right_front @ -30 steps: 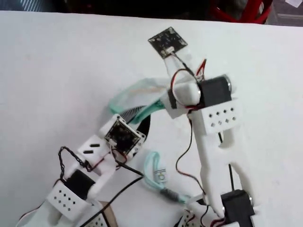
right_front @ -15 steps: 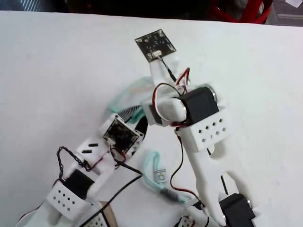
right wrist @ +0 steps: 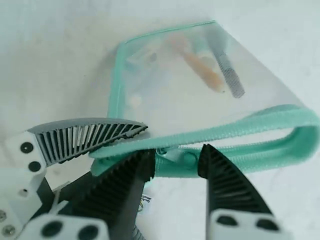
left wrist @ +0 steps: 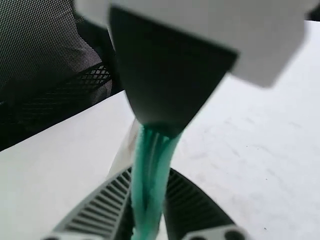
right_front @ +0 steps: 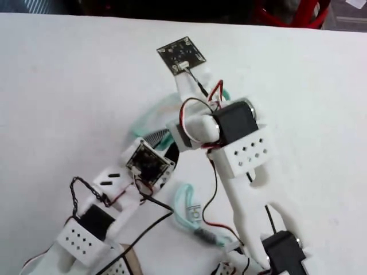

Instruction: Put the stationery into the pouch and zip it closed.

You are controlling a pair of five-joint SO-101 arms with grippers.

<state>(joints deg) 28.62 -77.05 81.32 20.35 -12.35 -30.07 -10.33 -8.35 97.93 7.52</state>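
The pouch [right_front: 150,114] is see-through, with a green zip strip [right wrist: 235,132] along its top. It lies near the middle of the white table [right_front: 69,74], under both arms. Inside it are an orange stick [right wrist: 202,67] and a grey stick [right wrist: 227,70] (both look blurry through the plastic).

The left claw [left wrist: 152,150] is squeezed tight on the green edge of the pouch. The strip is pinched between its black finger and its grey ribbed finger. The right claw [right wrist: 175,157] is open a little, with one black finger on each side of the zip strip, and it grips nothing.

There is lots of bare table toward the far edge and out to the left and right sides. Toward the near edge, a green loop [right_front: 184,203] with a small white tag [right_front: 195,213] lies between the two arms, apart from the pouch. Black and red wires [right_front: 213,197] hang over it. The tag has print on it, but it is too small to read.
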